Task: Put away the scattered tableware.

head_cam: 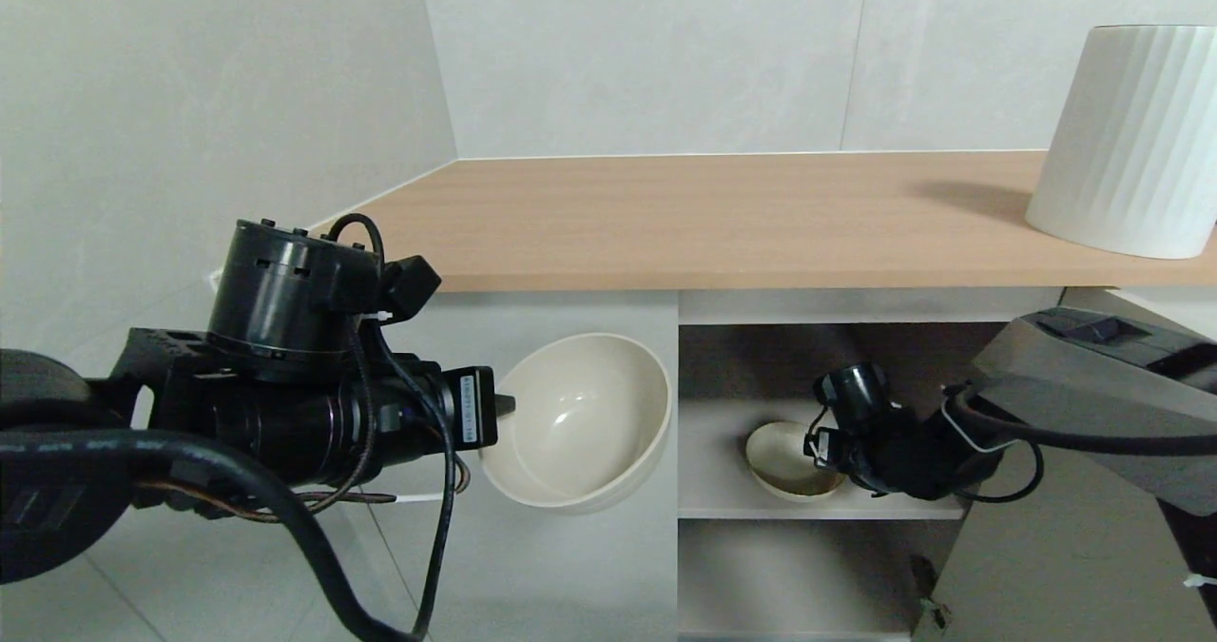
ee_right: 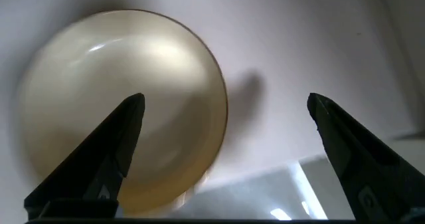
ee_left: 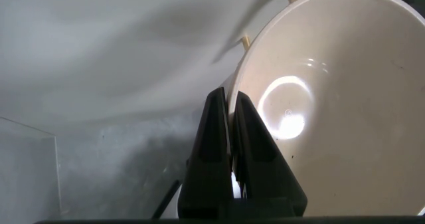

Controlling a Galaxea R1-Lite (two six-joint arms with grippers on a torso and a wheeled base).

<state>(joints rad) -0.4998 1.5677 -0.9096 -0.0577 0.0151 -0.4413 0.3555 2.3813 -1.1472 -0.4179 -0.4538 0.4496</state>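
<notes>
My left gripper (head_cam: 507, 404) is shut on the rim of a large cream bowl (head_cam: 582, 421), held tilted on its side in front of the cabinet's closed left door. In the left wrist view its two fingers (ee_left: 229, 101) pinch the bowl (ee_left: 332, 111) rim. A smaller cream bowl (head_cam: 782, 459) sits on the middle shelf (head_cam: 723, 499) of the open cabinet. My right gripper (head_cam: 825, 447) is inside that shelf, just right of the small bowl. The right wrist view shows its fingers (ee_right: 222, 108) spread wide, one over the bowl (ee_right: 126, 104), nothing clamped.
A wooden countertop (head_cam: 713, 214) runs above the cabinet, with a white ribbed container (head_cam: 1131, 138) at its right end. Tiled walls close in the left and back. Another shelf space (head_cam: 789, 566) lies below the middle one.
</notes>
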